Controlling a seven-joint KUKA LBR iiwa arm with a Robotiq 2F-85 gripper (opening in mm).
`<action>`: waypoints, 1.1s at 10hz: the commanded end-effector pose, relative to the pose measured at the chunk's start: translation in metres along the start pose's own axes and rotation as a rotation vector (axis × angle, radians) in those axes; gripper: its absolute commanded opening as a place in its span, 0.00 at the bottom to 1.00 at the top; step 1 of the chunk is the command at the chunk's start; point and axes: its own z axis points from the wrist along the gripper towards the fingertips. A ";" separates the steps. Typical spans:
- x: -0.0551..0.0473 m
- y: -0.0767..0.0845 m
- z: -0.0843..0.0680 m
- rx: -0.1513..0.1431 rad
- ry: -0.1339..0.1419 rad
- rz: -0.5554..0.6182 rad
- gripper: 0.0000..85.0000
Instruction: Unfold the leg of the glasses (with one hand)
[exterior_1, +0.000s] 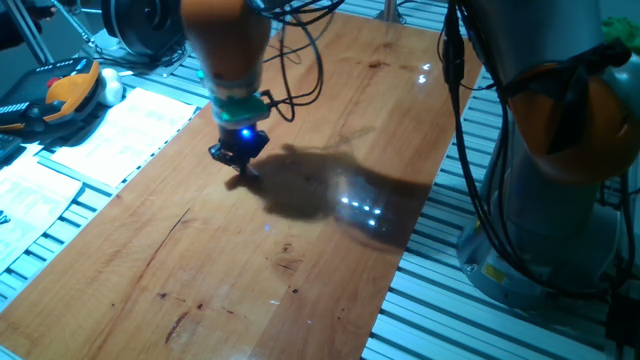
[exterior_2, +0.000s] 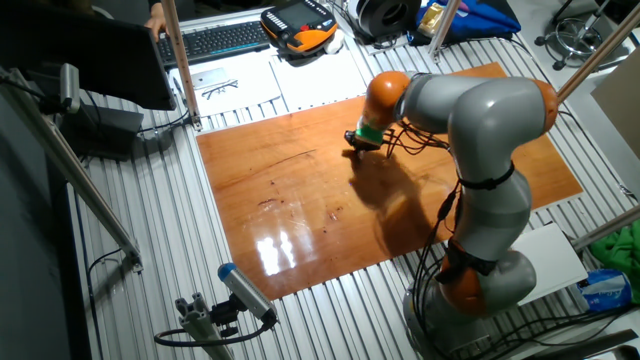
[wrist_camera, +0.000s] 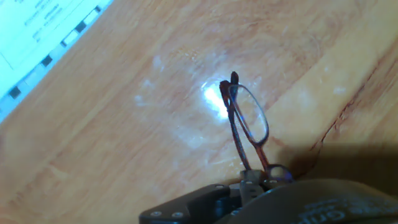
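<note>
table (wrist_camera: 112, 143): glossy orange-brown wood, fine grain, bright glare spot.
glasses (wrist_camera: 247, 121): thin reddish-brown wire, one oval rim visible, raised off the wood at my fingertips.
my gripper (wrist_camera: 261, 182): dark metal, clamped on the glasses' lower end.
</note>
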 end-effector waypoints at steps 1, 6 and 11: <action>0.002 -0.001 -0.006 0.007 0.012 0.004 0.00; 0.011 -0.004 -0.018 0.027 0.022 0.012 0.00; 0.010 -0.005 -0.016 0.046 -0.001 -0.006 0.00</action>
